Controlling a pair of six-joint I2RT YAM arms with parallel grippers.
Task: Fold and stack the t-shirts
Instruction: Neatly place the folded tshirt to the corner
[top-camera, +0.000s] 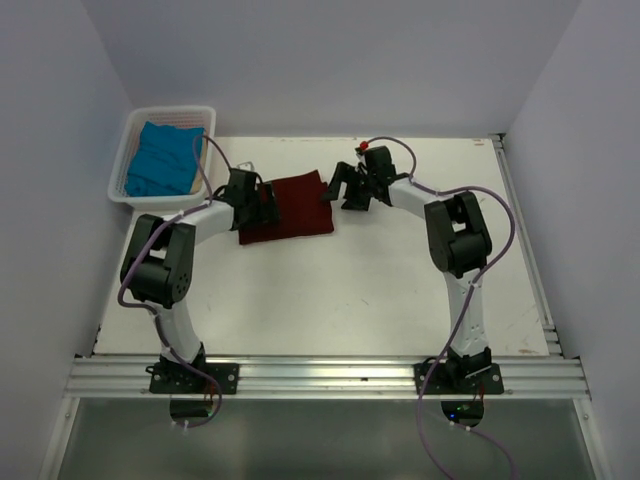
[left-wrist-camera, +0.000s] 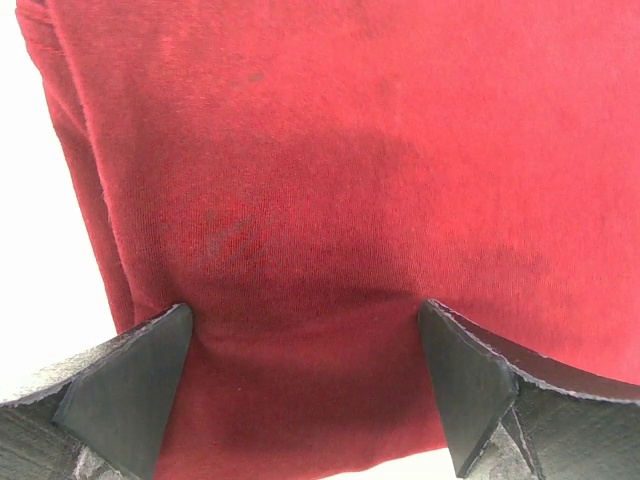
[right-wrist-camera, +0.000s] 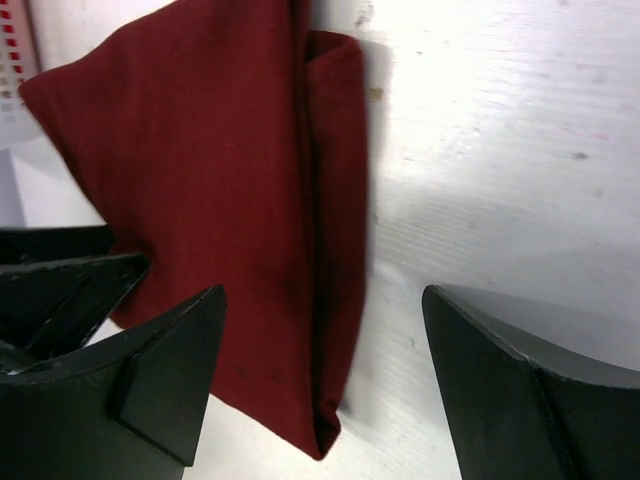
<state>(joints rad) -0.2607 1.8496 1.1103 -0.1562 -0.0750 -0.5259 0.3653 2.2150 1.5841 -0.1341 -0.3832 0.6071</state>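
Maroon shirt (top-camera: 290, 207) lies folded into a rough rectangle on the white worktop (top-camera: 400, 300), in the upper middle of the top view, between the ends of the two arms. Its left edge sits under the left arm (top-camera: 165, 260), and its right edge reaches almost to the right arm (top-camera: 455, 235). The left jaws stand wide open right over the cloth. In the left wrist view both dark fingers (left-wrist-camera: 130, 385) rise from the bottom corners of the frame with red fabric filling the space between them, and a strip of bare worktop shows along the left edge. They have hold of nothing, and whether the tips touch the cloth cannot be told. The right jaws are also well open and hold nothing. In the right wrist view one finger (right-wrist-camera: 165, 375) sits at lower left over the shirt and the other at lower right over bare worktop, with the shirt's folded side edge running down between them. That edge shows a narrow doubled strip of cloth ending in a corner near the bottom of the frame. Teal shirt (top-camera: 160, 160) lies crumpled in the white basket (top-camera: 172, 110) in the upper left of the top view, well apart from the maroon one.
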